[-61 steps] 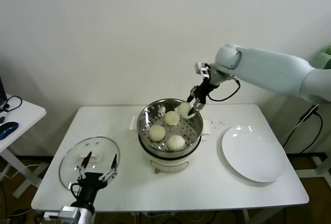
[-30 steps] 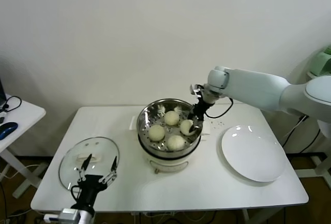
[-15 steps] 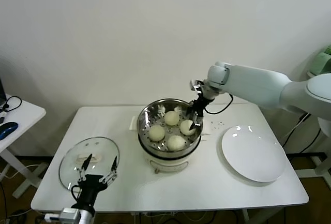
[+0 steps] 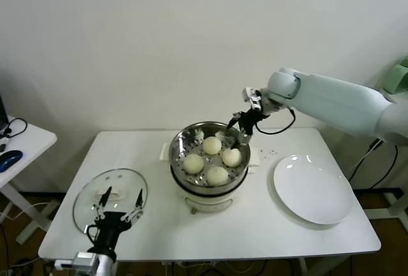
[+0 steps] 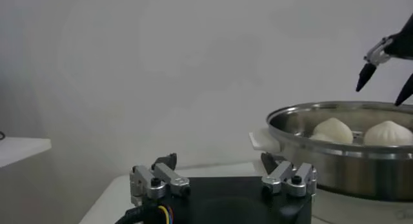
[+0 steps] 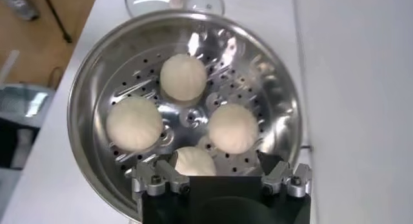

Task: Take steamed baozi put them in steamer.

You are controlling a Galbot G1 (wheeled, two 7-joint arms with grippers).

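- The right gripper (image 4: 238,130) has let go of the fourth bun (image 4: 231,157) and risen; its jaws stand apart and empty above the steamer's (image 4: 182,141) far right rim.
- All four buns (image 6: 184,77) now lie in the steamer, apart from one another.
- The plate (image 4: 312,190) is bare, so loading looks complete.
- The left gripper (image 4: 117,203) waits open near the glass lid (image 4: 86,203), holding nothing.
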